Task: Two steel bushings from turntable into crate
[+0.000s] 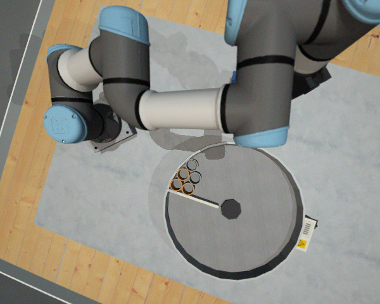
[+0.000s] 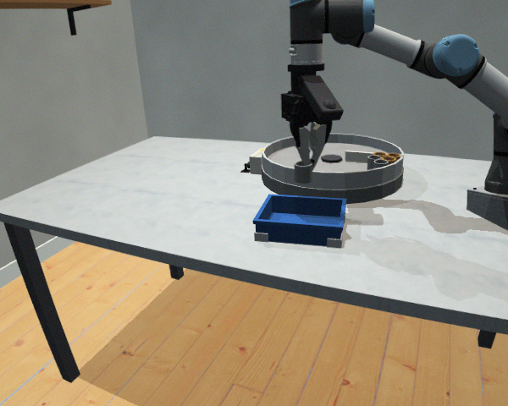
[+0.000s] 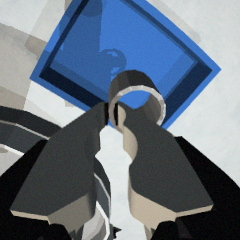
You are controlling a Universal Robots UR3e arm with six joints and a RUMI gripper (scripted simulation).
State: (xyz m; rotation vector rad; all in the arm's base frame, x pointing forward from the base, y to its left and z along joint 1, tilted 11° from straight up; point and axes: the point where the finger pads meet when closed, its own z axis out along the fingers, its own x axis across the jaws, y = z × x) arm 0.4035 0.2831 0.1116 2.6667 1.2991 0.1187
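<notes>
Even bright light, soft shadows, sharp

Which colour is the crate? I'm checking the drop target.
Blue, the crate; clearest in the exterior view.

Five bushings (image 1: pixel 185 178) clustered on turntable (image 1: pixel 291 183)

Open drop below you
The crate (image 2: pixel 299 218) at lower centre lies open-topped; the turntable (image 2: pixel 333 181) rim rises just behind it, upper centre.
</notes>
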